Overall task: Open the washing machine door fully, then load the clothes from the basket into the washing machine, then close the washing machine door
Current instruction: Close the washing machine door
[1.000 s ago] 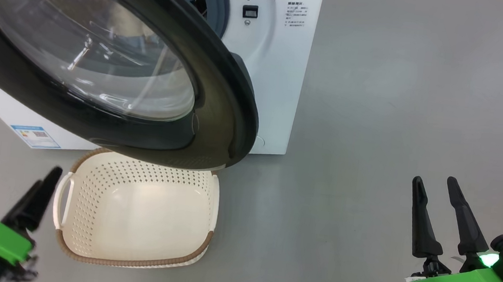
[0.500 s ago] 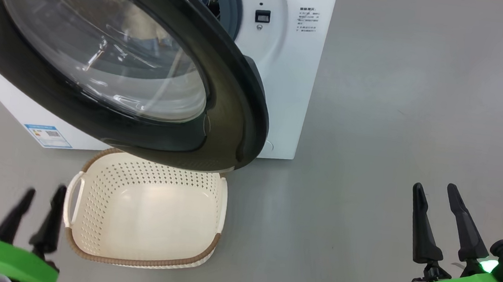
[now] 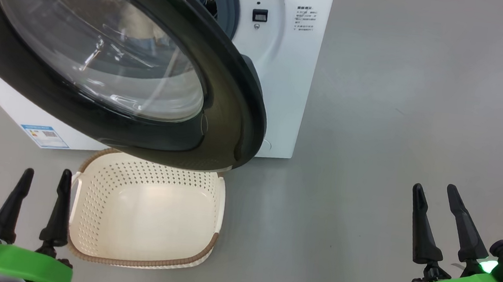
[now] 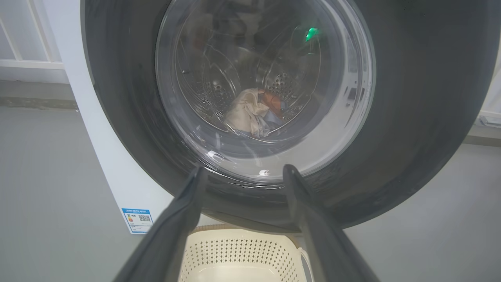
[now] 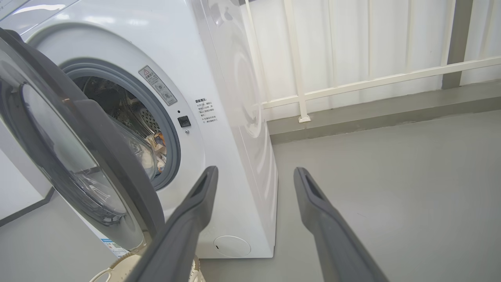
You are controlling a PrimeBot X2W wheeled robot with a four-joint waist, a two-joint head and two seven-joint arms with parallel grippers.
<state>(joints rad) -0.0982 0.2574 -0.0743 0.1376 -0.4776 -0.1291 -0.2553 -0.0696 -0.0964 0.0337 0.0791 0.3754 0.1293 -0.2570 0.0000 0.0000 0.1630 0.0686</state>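
Washing machine door [image 3: 231,106] half open, overhanging the far end of the basket [image 3: 144,179]. Clothes [image 4: 250,113] lie inside the washing machine [image 3: 287,70], visible through the door. Left gripper [image 3: 47,173] and right gripper [image 3: 433,187] both spread open.

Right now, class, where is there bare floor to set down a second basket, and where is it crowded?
Free: the wide floor between the washer and the right gripper. Crowded: below the door, which overhangs the basket, with the left gripper close beside it.
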